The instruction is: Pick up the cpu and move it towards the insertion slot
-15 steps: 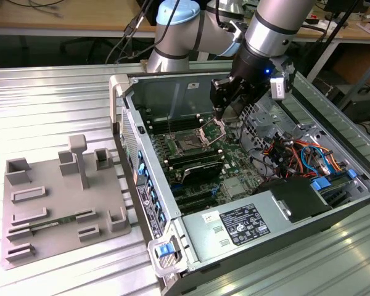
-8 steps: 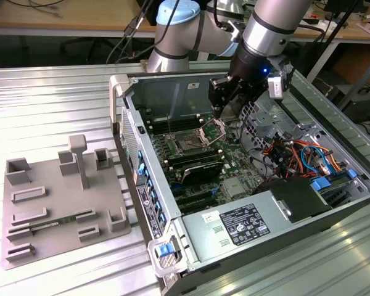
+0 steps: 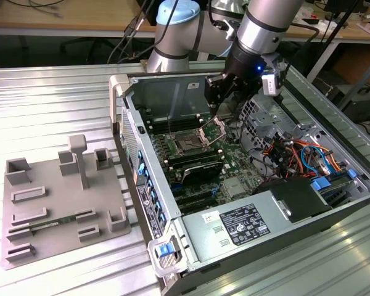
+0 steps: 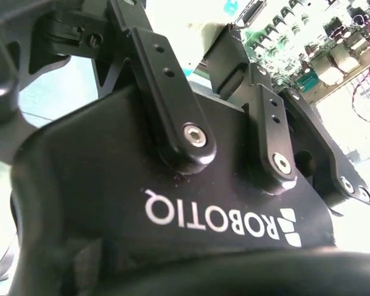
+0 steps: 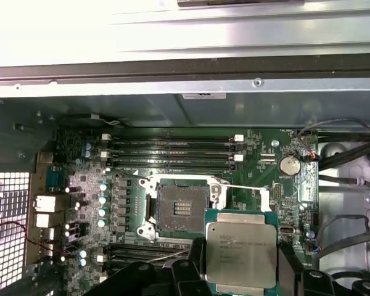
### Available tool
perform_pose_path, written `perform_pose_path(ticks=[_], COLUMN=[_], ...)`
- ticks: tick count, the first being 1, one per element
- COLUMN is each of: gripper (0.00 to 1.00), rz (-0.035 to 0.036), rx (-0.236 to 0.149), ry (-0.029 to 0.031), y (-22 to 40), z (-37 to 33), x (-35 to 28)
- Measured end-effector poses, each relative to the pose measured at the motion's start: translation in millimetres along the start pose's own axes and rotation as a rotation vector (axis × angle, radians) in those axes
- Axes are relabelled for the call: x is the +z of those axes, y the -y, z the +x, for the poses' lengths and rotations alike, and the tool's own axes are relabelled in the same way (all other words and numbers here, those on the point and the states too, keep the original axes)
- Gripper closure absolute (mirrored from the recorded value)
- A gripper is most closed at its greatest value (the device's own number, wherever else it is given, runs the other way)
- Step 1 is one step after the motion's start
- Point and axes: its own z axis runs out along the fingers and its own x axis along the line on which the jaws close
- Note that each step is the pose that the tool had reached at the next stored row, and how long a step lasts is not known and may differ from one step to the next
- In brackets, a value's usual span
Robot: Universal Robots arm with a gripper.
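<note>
In the first wrist view my gripper (image 5: 242,256) is shut on the cpu (image 5: 240,243), a flat square chip with a silvery top, with one black finger (image 5: 196,254) on each side of it. The cpu hangs just beside the insertion slot (image 5: 181,207), a square socket with a dark centre and a shiny metal frame on the green board. In the exterior view the gripper (image 3: 219,105) is inside the open computer case, a little above and behind the insertion slot (image 3: 188,145), whose bracket (image 3: 213,129) stands raised. The second wrist view has the black gripper body (image 4: 172,203) close up.
The open case (image 3: 120,92) lies on a ribbed metal table (image 3: 49,105). A grey tray with raised blocks (image 3: 61,197) sits at the exterior view's left. Memory slots (image 5: 172,148), a power supply (image 3: 240,225) and coloured cables (image 3: 296,154) surround the socket.
</note>
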Motion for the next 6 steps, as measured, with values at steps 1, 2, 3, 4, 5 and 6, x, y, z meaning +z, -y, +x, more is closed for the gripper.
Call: perform_pose_path(ticks=[1,2,3,4,5,6], gripper=[0.45,0.45,0.45,0.45,0.45,0.45], rz=[0.0,-0.0001,0.0,-0.0001,-0.0001,-0.0001], rx=[0.0,0.0,0.0,0.0,0.0,0.0], ry=[0.0001,0.0001,0.0001,0.0001,0.0001,0.0001], y=[-0.1,-0.1,-0.2,-0.3,-0.3,-0.3], z=[0.0,0.0,0.0,0.0,0.0,0.0], x=[0.0,0.1,0.0,0.1,0.1,0.1])
